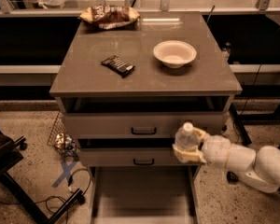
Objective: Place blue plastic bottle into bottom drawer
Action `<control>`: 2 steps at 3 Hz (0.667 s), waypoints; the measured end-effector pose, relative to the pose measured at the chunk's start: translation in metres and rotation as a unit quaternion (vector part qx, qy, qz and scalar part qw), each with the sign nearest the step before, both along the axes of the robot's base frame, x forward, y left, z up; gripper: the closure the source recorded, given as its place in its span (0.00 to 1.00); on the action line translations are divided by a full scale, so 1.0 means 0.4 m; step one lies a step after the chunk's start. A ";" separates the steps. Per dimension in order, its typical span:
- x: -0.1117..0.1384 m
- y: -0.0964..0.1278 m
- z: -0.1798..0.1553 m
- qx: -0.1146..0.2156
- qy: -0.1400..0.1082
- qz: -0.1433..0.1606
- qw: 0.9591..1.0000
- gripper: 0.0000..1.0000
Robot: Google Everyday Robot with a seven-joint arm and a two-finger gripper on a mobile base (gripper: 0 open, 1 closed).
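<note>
Blue plastic bottle [184,137]: slim clear bottle with a white cap, upright, at lower right of centre. It is held in the air in front of the second drawer front [130,158], above the right rail of the bottom drawer [140,197].

Handling (judged): light, thin-walled and smooth. It would dent under a hard squeeze and could slip or twist. The best hold is around the mid-body, below the shoulder. Fill level cannot be told.

Gripper [187,149]: cream fingers pinched around the bottle's lower body. The arm enters from the lower right edge.

Containers:
- Bottom drawer: pulled out at bottom centre, a shallow pale tray with nothing visible on its floor.
- Top drawer [143,124]: contents hidden.
- White bowl [174,53]: on the cabinet top [84,73], right of centre, apparently empty.

Other items:
- Dark snack bar [117,65]: left of the bowl.
- Chip bag [109,15]: at the far edge.
</note>
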State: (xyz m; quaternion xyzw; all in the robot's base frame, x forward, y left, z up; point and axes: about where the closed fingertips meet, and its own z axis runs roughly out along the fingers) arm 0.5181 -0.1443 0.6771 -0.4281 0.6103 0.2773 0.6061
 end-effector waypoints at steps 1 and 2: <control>-0.043 -0.009 -0.115 -0.002 0.016 0.040 0.999 1.00; -0.064 0.005 -0.221 -0.003 0.041 0.080 0.996 1.00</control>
